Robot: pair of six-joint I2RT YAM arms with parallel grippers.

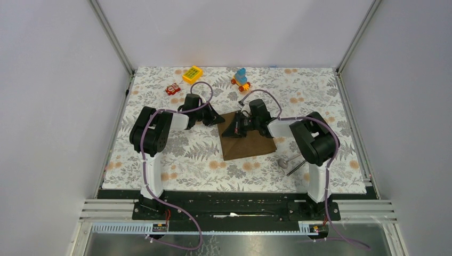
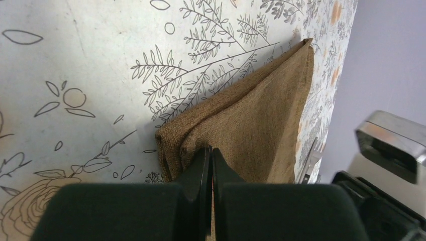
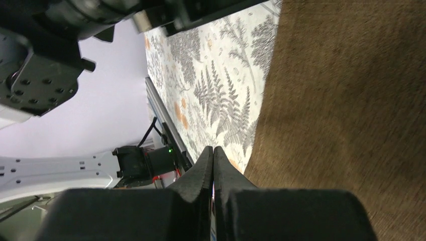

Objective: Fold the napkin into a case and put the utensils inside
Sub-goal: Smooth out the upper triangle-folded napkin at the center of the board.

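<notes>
The brown napkin (image 1: 248, 141) lies folded on the floral tablecloth, mid-table. My left gripper (image 1: 217, 118) is at its far left corner; in the left wrist view its jaws (image 2: 211, 150) are shut and pinch a bunched ridge of the napkin (image 2: 256, 120). My right gripper (image 1: 235, 128) is over the napkin's left edge; in the right wrist view it (image 3: 213, 149) is shut and empty, its tips beside the napkin's edge (image 3: 341, 110). The silver spoon (image 1: 283, 161) and the dark stick (image 1: 296, 167) lie right of the napkin, by the right arm's base.
A yellow block (image 1: 192, 74), a red toy (image 1: 172, 89) and a blue and orange toy (image 1: 241, 79) sit at the back of the tablecloth (image 1: 160, 160). Grey walls enclose three sides. The two wrists are close together over the napkin.
</notes>
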